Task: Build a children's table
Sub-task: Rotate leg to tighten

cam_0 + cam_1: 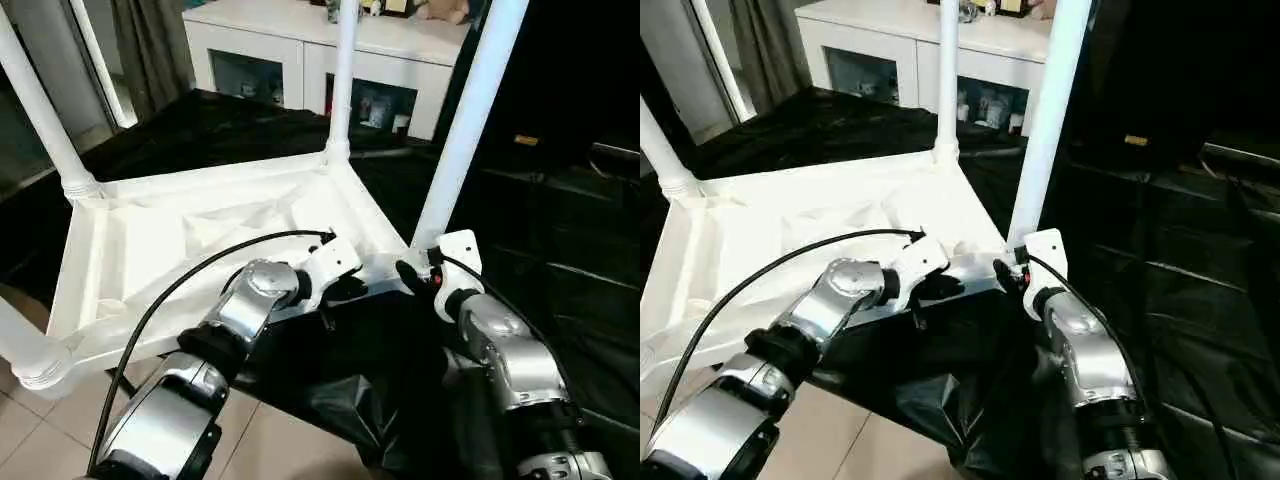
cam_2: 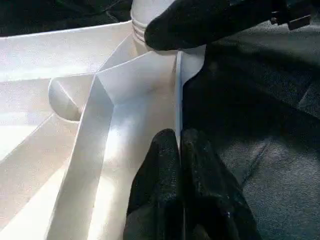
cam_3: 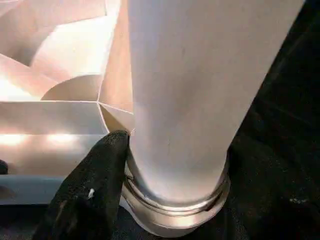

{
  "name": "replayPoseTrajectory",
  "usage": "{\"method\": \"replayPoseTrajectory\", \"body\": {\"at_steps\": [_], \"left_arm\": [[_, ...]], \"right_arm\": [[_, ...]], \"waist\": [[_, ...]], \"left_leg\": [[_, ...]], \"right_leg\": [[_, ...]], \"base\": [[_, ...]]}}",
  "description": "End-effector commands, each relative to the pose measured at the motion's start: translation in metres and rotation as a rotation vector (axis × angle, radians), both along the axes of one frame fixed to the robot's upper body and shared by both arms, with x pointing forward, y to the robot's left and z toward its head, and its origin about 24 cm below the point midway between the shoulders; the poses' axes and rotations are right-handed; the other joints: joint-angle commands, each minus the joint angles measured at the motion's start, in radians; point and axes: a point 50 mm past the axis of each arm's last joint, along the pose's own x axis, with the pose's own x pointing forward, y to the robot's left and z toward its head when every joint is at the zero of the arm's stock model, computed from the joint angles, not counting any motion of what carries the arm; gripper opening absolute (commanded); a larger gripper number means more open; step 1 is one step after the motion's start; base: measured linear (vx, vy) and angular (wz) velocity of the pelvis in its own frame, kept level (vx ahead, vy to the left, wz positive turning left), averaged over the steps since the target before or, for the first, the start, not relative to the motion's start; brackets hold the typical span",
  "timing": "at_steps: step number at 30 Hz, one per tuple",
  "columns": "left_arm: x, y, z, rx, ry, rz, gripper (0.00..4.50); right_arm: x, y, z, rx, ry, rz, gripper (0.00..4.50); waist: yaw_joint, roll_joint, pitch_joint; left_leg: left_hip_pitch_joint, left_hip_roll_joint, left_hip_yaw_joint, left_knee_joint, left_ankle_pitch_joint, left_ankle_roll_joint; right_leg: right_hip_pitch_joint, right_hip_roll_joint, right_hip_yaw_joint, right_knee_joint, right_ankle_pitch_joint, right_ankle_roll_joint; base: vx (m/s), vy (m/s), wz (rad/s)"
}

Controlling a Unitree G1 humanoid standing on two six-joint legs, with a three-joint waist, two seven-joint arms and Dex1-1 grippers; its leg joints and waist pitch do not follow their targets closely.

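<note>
Table top (image 1: 200,230) lies upside down, ribbed underside up, on the black-draped surface (image 1: 560,270), with its near edge overhanging toward the robot. All four legs stand in the corner sockets: far-left leg (image 1: 40,110), far-centre leg (image 1: 342,80), near-right leg (image 1: 465,120), near-left leg (image 1: 25,350). How firmly each is seated cannot be read; the near-right leg's collar in the right wrist view looks down against its socket. Judgement: assembly nearly complete; what remains is checking the seats and turning the table upright.

Left arm: forearm reaches forward to the table top's near edge, left of the near-right leg. Left claw (image 2: 179,150) clenched on the thin rim wall of the top, one finger on each side of it.

Right arm: forearm angled up toward the near-right corner. Right claw (image 1: 425,275) is at the base of the near-right leg, slightly open beside the tube; one finger (image 3: 95,185) lies against the collar. A firm grip is not confirmed.

White cabinet (image 1: 300,50) stands beyond the table top.
</note>
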Motion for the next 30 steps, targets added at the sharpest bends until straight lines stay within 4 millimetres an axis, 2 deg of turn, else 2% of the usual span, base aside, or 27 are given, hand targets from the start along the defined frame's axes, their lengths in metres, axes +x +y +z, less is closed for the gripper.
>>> {"method": "replayPoseTrajectory", "body": {"at_steps": [1,3,4,5,6,8,9,10,11,13,15,19,20,25,27,28,30], "left_arm": [[0.0,0.001,-0.008,0.061,-0.005,0.024,0.0],[0.0,0.004,-0.008,0.068,-0.007,0.016,0.0],[-0.001,0.006,-0.007,0.07,-0.012,-0.003,0.0],[-0.002,0.01,-0.007,0.076,-0.008,-0.03,0.0],[-0.006,0.017,-0.006,0.068,0.007,-0.111,0.0],[-0.008,0.019,-0.007,0.065,0.019,-0.13,0.0],[-0.01,0.022,-0.006,0.063,0.019,-0.163,0.0],[-0.013,0.026,-0.006,0.06,0.032,-0.201,0.0],[-0.015,0.029,-0.007,0.06,0.046,-0.232,0.0],[-0.02,0.036,-0.007,0.068,0.061,-0.286,0.0],[-0.026,0.044,-0.005,0.039,0.1,-0.355,0.0],[-0.031,0.051,0.0,0.012,0.139,-0.409,0.0],[-0.031,0.052,0.0,0.012,0.141,-0.412,0.0],[-0.031,0.056,0.002,0.014,0.138,-0.414,0.0],[-0.031,0.057,0.003,0.012,0.137,-0.414,0.0],[-0.031,0.058,0.003,0.01,0.138,-0.415,0.0],[-0.031,0.058,0.004,0.008,0.14,-0.416,0.0]], "right_arm": [[-0.003,0.027,0.006,0.097,-0.021,0.151,3.38],[-0.004,0.025,0.009,0.1,-0.03,0.18,3.45],[-0.004,0.023,0.011,0.096,-0.035,0.207,3.74],[-0.006,0.017,0.014,0.069,-0.035,0.276,3.74],[-0.013,0.005,0.02,0.011,-0.024,0.421,3.83],[-0.016,0.001,0.022,-0.007,-0.018,0.469,3.83],[-0.019,-0.005,0.024,-0.029,-0.01,0.516,3.83],[-0.021,-0.011,0.026,-0.052,0.0,0.55,3.83],[-0.023,-0.017,0.027,-0.071,0.009,0.577,3.83],[-0.025,-0.024,0.029,-0.1,0.02,0.611,3.83],[-0.025,-0.029,0.031,-0.11,0.025,0.632,3.83],[-0.027,-0.026,0.031,-0.117,0.04,0.683,3.83],[-0.027,-0.026,0.03,-0.118,0.042,0.689,3.83],[-0.031,-0.022,0.026,-0.125,0.066,0.731,3.83],[-0.033,-0.021,0.024,-0.117,0.075,0.743,3.58],[-0.033,-0.021,0.023,-0.109,0.078,0.748,3.58],[-0.034,-0.02,0.023,-0.101,0.078,0.747,3.38]], "waist": [[-0.003,0.0,-0.043],[-0.004,-0.001,-0.042],[-0.005,-0.003,-0.042],[-0.004,-0.001,-0.042],[-0.001,-0.004,-0.042],[-0.003,-0.004,-0.043],[-0.005,-0.002,-0.044],[-0.009,-0.004,-0.045],[-0.008,-0.008,-0.045],[-0.009,-0.005,-0.046],[-0.009,-0.006,-0.046],[-0.005,-0.003,-0.046],[-0.004,-0.003,-0.045],[-0.003,-0.004,-0.043],[-0.002,-0.004,-0.045],[-0.001,-0.001,-0.046],[-0.002,-0.003,-0.046]], "left_leg": [[-0.008,0.014,-0.003,-0.078,-0.185,0.015],[-0.01,0.015,-0.003,-0.079,-0.186,0.019],[-0.011,0.014,-0.002,-0.079,-0.187,0.022],[-0.01,0.014,-0.003,-0.078,-0.186,0.024],[-0.012,0.015,-0.003,-0.076,-0.18,0.041],[-0.016,0.016,-0.003,-0.075,-0.163,0.052],[-0.019,0.017,-0.004,-0.074,-0.14,0.056],[-0.021,0.015,-0.003,-0.071,-0.123,0.061],[-0.019,0.015,-0.002,-0.068,-0.114,0.066],[-0.017,0.018,-0.001,-0.068,-0.108,0.075],[-0.014,0.021,0.0,-0.069,-0.109,0.076],[-0.008,0.024,0.004,-0.069,-0.114,0.073],[-0.012,0.024,0.003,-0.07,-0.111,0.072],[-0.009,0.022,0.004,-0.071,-0.134,0.057],[-0.01,0.021,0.004,-0.07,-0.114,0.058],[-0.01,0.022,0.003,-0.07,-0.108,0.059],[-0.011,0.022,0.003,-0.069,-0.095,0.064]], "right_leg": [[0.039,-0.066,0.041,-0.089,-0.243,-0.162],[0.04,-0.064,0.04,-0.087,-0.226,-0.168],[0.041,-0.065,0.04,-0.088,-0.23,-0.168],[0.042,-0.065,0.04,-0.088,-0.232,-0.168],[0.048,-0.064,0.041,-0.088,-0.215,-0.167],[0.051,-0.065,0.042,-0.083,-0.182,-0.171],[0.052,-0.067,0.041,-0.078,-0.143,-0.185],[0.052,-0.065,0.041,-0.076,-0.113,-0.198],[0.055,-0.064,0.042,-0.072,-0.09,-0.213],[0.052,-0.066,0.042,-0.07,-0.067,-0.231],[0.05,-0.066,0.041,-0.067,-0.052,-0.251],[0.046,-0.065,0.042,-0.063,-0.038,-0.267],[0.049,-0.066,0.041,-0.061,-0.034,-0.266],[0.047,-0.066,0.042,-0.068,-0.092,-0.248],[0.049,-0.066,0.042,-0.065,-0.071,-0.246],[0.049,-0.066,0.042,-0.063,-0.059,-0.248],[0.05,-0.065,0.041,-0.06,-0.023,-0.257]], "base": [[0.0,0.0,0.0],[0.0,0.0,0.0],[0.0,0.0,0.0],[0.0,0.0,0.0],[0.0,0.0,0.0],[0.0,0.0,0.0],[0.0,0.0,0.0],[0.0,0.0,0.0],[0.0,0.0,0.0],[0.0,0.0,0.0],[0.0,0.0,0.0],[0.0,0.0,0.0],[0.0,0.0,0.0],[0.0,0.0,0.0],[0.0,0.0,0.0],[0.0,0.0,0.0],[0.0,0.0,0.0]]}}
